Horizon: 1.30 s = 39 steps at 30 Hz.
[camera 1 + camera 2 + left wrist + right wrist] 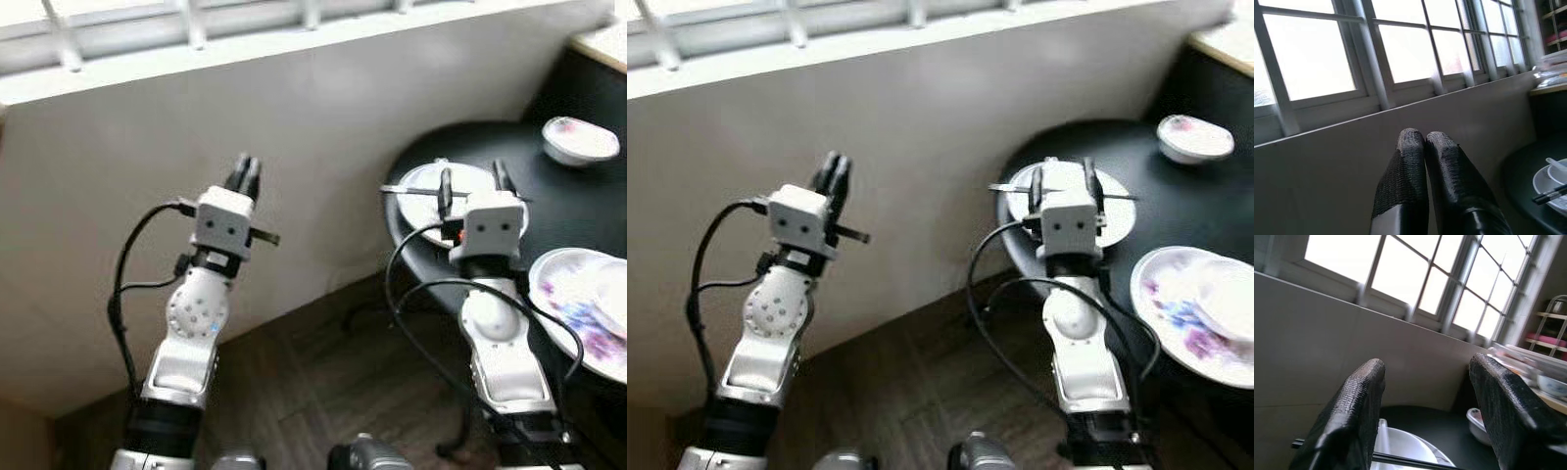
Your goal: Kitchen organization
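Two black chopsticks (431, 192) lie across the white plate (416, 182) at the table's (568, 206) nine-o'clock edge, so the right hand (474, 180), wide open and empty, should descend squarely astride them, while the left hand (245, 174), shut and empty, waits aside.

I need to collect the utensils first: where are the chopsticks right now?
In the left eye view, the chopsticks lie across the white plate at the black table's near-left edge, just ahead of the open right gripper.

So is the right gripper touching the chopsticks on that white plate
Apart. In the right wrist view the open right gripper hangs above the chopsticks on the white plate, with a visible gap.
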Available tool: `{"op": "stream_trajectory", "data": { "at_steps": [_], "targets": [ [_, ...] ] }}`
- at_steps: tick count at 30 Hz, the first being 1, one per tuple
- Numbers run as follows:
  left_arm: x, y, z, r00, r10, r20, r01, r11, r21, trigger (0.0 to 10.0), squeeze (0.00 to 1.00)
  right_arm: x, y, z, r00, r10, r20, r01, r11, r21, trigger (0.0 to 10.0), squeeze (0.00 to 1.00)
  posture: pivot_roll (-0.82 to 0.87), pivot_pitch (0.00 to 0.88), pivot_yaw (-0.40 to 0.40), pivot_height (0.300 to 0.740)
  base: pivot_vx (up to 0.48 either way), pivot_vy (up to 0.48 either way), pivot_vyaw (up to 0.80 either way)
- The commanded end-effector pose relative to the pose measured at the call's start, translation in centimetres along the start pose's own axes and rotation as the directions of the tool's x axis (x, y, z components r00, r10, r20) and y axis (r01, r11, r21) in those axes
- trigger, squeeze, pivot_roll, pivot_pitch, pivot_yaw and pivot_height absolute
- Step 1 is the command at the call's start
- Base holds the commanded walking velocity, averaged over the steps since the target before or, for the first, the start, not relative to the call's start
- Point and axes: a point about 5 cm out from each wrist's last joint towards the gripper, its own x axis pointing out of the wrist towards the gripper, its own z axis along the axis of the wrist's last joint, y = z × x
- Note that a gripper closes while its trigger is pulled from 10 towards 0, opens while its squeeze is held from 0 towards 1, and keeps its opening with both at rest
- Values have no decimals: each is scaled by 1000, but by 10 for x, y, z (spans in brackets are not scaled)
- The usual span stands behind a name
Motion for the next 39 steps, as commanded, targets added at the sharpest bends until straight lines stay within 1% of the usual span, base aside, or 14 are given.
{"op": "stream_trajectory", "data": {
  "at_steps": [1, 5, 6, 15, 17, 20, 24, 31, 32, 35, 39],
  "targets": [
    [0, -1, -1, 1000, -2, -5, 2, 1000, 8, 10000, 0, 2, -2, 0, 1000, -11, -4, 11, 1000, -9, 10000, 0, 143, 0, -30, 740, 0, 0, -800],
    [0, -1, -2, 1000, -7, -10, 7, 1000, 15, 10000, 0, 2, -3, -2, 1000, -23, -19, 23, 1000, -3, 10000, 0, 145, 0, -30, 740, 0, 0, -800],
    [0, -2, -3, 1000, -11, -17, 12, 1000, 23, 10000, 0, 2, -4, -4, 999, -36, -36, 37, 999, 3, 10000, 0, 146, 0, -28, 740, 0, 0, -800],
    [0, -2, -4, 1000, -19, -23, 20, 999, 28, 10000, 0, 2, -6, -9, 996, -57, -68, 58, 998, 6, 10000, 0, 142, 0, -24, 740, 0, 0, -800],
    [0, -3, -4, 999, -22, -24, 23, 999, 29, 10000, 0, 1, -8, -14, 992, -72, -101, 71, 997, -11, 10000, 0, 142, 0, -22, 740, 0, 0, -800],
    [0, -3, -5, 999, -23, -26, 24, 999, 30, 10000, 0, 1, -9, -17, 990, -76, -122, 76, 997, -7, 10000, 0, 142, 0, -21, 740, 0, 0, -800],
    [-1, -3, -7, 999, -26, -39, 27, 999, 35, 10000, 0, -3, -4, -26, 984, -30, -174, 27, 999, -22, 10000, 0, 144, 0, -22, 740, 0, 0, 0],
    [-1, -3, -8, 998, -28, -50, 30, 999, 41, 10000, 0, -3, -6, -31, 978, -27, -207, 18, 999, -44, 10000, 0, 143, 0, -23, 740, 0, 0, 0],
    [-1, -4, -10, 998, -31, -59, 34, 998, 49, 10000, 0, -3, -6, -35, 972, -21, -233, 9, 999, -51, 10000, 0, 142, 0, -23, 740, 0, -307, 0],
    [-1, -5, -11, 997, -33, -64, 37, 998, 54, 10000, 0, -4, -6, -37, 969, -18, -244, 5, 998, -55, 10000, 0, 142, 0, -23, 740, 0, -480, 0],
    [-1, -5, -11, 997, -32, -63, 36, 998, 50, 10000, 0, -6, -5, -40, 965, -9, -262, -6, 998, -58, 10000, 0, 138, 0, -21, 740, 0, 0, 0]
  ]
}}
